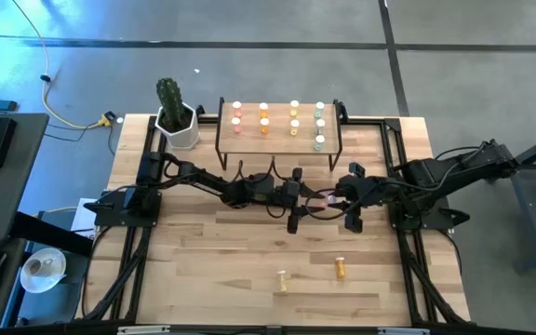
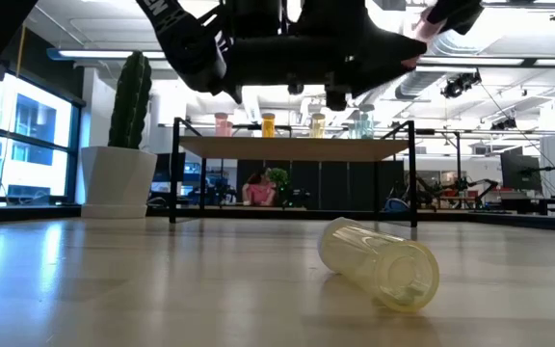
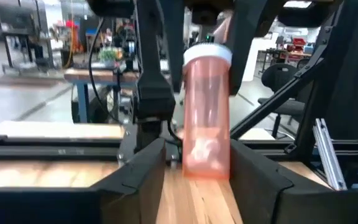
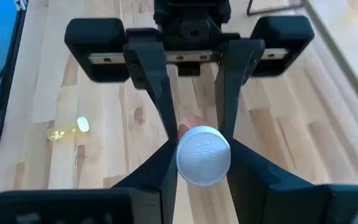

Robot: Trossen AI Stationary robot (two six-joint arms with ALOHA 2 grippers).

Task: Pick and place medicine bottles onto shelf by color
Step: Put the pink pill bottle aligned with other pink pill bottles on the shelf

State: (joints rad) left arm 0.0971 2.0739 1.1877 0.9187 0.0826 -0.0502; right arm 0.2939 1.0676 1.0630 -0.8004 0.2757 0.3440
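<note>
At mid-table, the left gripper [image 1: 298, 194] is letting go of 1 pink bottle [image 3: 207, 112], and the right gripper clamps it. The high view shows 2 bottles [image 1: 341, 269] lying near the front, and the shelf [image 1: 277, 144] behind.

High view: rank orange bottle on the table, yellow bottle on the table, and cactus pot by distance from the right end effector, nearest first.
From the right end effector:
1. Orange bottle, on the near table.
2. Yellow bottle, beside it, toward the left arm's side.
3. Cactus pot, far-left corner.
</note>
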